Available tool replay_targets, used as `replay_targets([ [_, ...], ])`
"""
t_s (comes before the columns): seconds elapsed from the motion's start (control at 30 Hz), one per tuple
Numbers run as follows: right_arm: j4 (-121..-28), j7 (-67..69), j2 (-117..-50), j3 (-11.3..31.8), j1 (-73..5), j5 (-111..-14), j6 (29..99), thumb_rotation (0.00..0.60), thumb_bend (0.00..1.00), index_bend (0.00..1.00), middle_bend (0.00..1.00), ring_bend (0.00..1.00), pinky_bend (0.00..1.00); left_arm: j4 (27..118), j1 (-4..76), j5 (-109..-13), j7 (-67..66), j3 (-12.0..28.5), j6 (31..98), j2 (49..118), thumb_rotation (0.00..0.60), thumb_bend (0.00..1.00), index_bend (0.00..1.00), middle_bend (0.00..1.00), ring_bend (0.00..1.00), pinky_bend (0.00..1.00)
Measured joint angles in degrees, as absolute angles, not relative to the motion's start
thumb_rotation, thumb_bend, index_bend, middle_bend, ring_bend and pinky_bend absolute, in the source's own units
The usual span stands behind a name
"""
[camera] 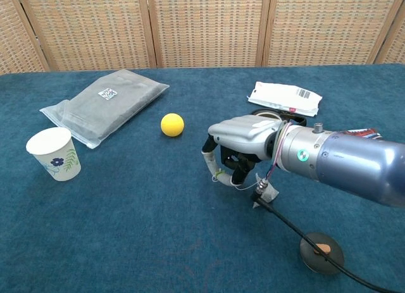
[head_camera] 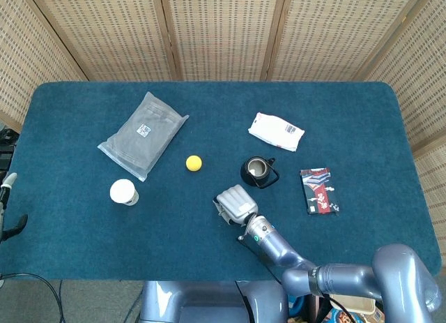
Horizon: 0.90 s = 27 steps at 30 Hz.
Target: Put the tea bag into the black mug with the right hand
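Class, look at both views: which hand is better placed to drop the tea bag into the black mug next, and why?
Right. The right hand holds the tea bag, dangling by its string, close beside the black mug. The left hand shows only at the table's left edge.

This is looking like a staged test area in a robotics lab rather than a home or shop: woven rattan folding screens [head_camera: 223, 30] are standing close around a table [head_camera: 362, 121] that is wearing a plain teal carpet-like cover. Unrelated small goods are lying well apart on it, among them a grey sealed pouch [head_camera: 143, 134], a yellow ball [head_camera: 194, 162], a paper cup [head_camera: 123, 192] and a white packet [head_camera: 277, 131]. A cable is running over a round black lid [camera: 321, 251] at the near edge.
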State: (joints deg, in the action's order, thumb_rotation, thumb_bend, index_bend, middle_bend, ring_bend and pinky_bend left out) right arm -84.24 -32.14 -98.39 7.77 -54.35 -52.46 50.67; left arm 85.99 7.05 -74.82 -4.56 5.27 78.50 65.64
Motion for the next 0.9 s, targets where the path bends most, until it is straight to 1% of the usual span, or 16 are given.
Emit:
replay_targets([
  [0.2, -88.3, -31.0, -94.0, 9.1, -53.1, -53.8, 53.5, 0.6, 0.61, 0.61, 0.97, 0.96, 0.98, 87.2, 7.2, -75.9, -5.2, 4.8, 78.5, 65.6, 0.6, 0.36, 0.0, 0.0, 0.0, 0.0],
  [0.4, -93.0, -29.9, -88.3, 10.8, -51.7, -54.9, 56.0, 0.6, 0.61, 0.61, 0.97, 0.96, 0.98, 88.1, 7.6, -76.8, -5.7, 4.4, 78.3, 65.5, 0.6, 0.35, 0.0, 0.0, 0.0, 0.0],
  [0.63, -96.8, -28.4, -82.9, 12.9, -50.7, -54.7, 57.3, 0.6, 0.61, 0.61, 0.97, 0.96, 0.98, 88.8, 7.8, -77.4, -6.1, 4.1, 78.2, 65.4, 0.6, 0.36, 0.0, 0.0, 0.0, 0.0],
  [0.9, -99.2, -26.8, -79.1, 14.7, -50.2, -54.2, 57.7, 0.6, 0.61, 0.61, 0.97, 0.96, 0.98, 89.3, 7.8, -77.8, -6.3, 3.8, 78.3, 65.3, 0.6, 0.35, 0.0, 0.0, 0.0, 0.0],
])
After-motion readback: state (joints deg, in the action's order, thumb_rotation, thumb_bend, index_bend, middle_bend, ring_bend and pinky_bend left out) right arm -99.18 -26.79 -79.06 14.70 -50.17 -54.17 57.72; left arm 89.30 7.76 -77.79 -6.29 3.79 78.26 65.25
